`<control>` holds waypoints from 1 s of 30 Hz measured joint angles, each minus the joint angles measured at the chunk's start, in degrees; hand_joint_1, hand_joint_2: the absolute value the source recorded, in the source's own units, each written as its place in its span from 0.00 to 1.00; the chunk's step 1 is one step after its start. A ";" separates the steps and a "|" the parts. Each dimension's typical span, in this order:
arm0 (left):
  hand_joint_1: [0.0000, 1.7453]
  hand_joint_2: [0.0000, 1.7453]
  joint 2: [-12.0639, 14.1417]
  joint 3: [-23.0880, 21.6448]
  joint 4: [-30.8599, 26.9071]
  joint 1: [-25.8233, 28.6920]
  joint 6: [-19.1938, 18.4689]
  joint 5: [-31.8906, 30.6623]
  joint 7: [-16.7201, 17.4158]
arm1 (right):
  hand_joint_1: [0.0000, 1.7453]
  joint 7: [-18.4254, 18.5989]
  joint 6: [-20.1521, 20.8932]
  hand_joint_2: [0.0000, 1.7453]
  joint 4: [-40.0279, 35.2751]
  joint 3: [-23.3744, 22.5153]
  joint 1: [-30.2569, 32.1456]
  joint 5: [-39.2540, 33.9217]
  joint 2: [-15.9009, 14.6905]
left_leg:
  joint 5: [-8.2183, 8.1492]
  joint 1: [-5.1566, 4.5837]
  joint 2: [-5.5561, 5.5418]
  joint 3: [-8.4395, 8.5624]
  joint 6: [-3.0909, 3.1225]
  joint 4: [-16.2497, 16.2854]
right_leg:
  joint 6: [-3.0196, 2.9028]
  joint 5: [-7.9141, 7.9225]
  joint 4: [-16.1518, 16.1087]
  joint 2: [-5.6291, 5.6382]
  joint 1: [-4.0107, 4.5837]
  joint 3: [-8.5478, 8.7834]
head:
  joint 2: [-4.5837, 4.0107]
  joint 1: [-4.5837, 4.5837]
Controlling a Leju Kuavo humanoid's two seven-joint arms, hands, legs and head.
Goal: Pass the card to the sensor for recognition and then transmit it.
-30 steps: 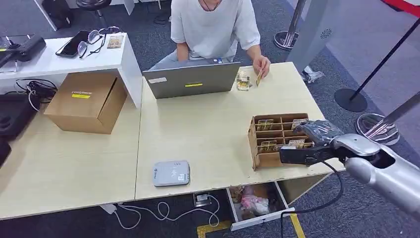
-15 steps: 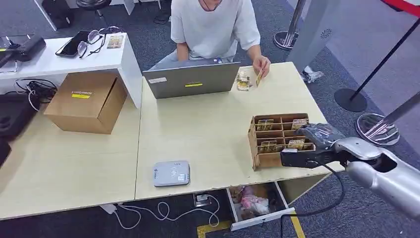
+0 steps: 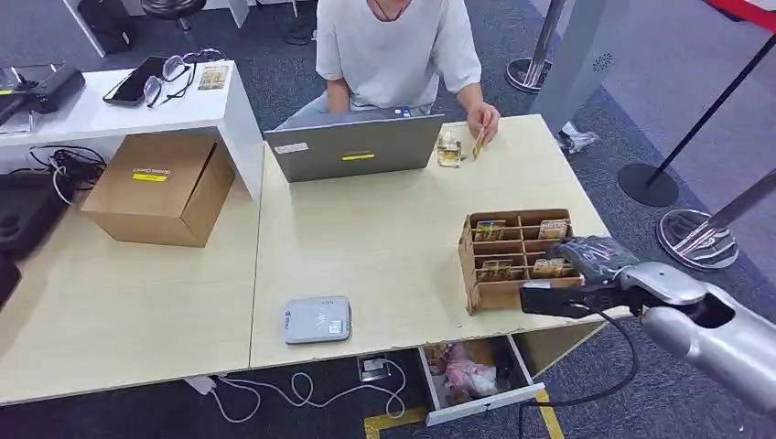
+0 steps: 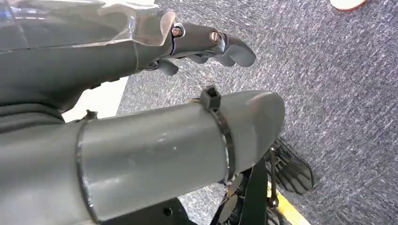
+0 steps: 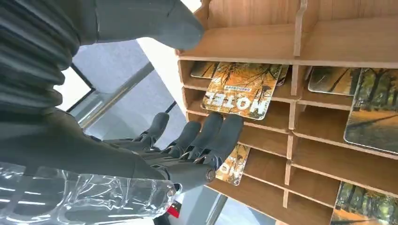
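Your right robot hand [image 3: 586, 261] sits at the near right corner of the wooden card rack [image 3: 512, 251] on the light surface [image 3: 384, 247]. In the right wrist view its fingers [image 5: 220, 138] are stretched out side by side against the rack's shelf edges, next to a "HOTEL" card [image 5: 241, 91] leaning out of a slot; thumb apart, nothing gripped that you can see. More cards [image 3: 490, 229] stand in other slots. Your left robot hand [image 4: 206, 44] hangs over grey carpet, fingers loosely curled, holding nothing. The grey sensor [image 3: 317, 320] lies flat near the front edge of the surface, well left of the rack. A person [image 3: 393, 46] sits behind the laptop [image 3: 355, 146], their hand [image 3: 483, 119] pinching a card by a small pile.
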 joint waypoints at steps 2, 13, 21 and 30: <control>0.00 0.00 0.00 0.00 0.00 0.00 0.00 0.00 0.00 | 0.40 0.00 0.00 1.00 0.00 -0.11 0.08 0.00 0.00 | 0.00 0.00 0.00 0.00 0.00 0.00 | 0.00 0.00 0.00 0.00 0.00 0.00 | 0.00 0.00; 0.00 0.00 0.09 0.00 0.02 0.01 0.00 0.00 0.00 | 0.43 0.00 0.02 1.00 0.00 -0.59 0.38 0.11 0.00 | 0.00 0.00 0.00 -0.01 0.00 0.00 | 0.00 0.00 0.00 0.00 0.00 0.00 | 0.00 0.00; 0.00 0.00 0.22 0.00 0.52 0.01 0.22 -0.52 -0.09 | 0.42 -0.39 0.61 1.00 0.33 -0.74 0.31 2.21 0.74 | 0.00 0.01 0.00 -0.01 0.00 0.00 | 0.00 0.00 0.00 0.00 0.00 0.00 | 0.00 0.00; 0.00 0.00 0.22 0.00 0.61 0.01 0.66 -0.52 -0.09 | 0.42 -0.70 1.05 1.00 0.79 -0.74 -0.01 2.49 1.51 | 0.00 0.01 0.00 -0.01 0.00 0.00 | 0.00 0.00 0.01 -0.01 0.00 0.00 | 0.00 0.00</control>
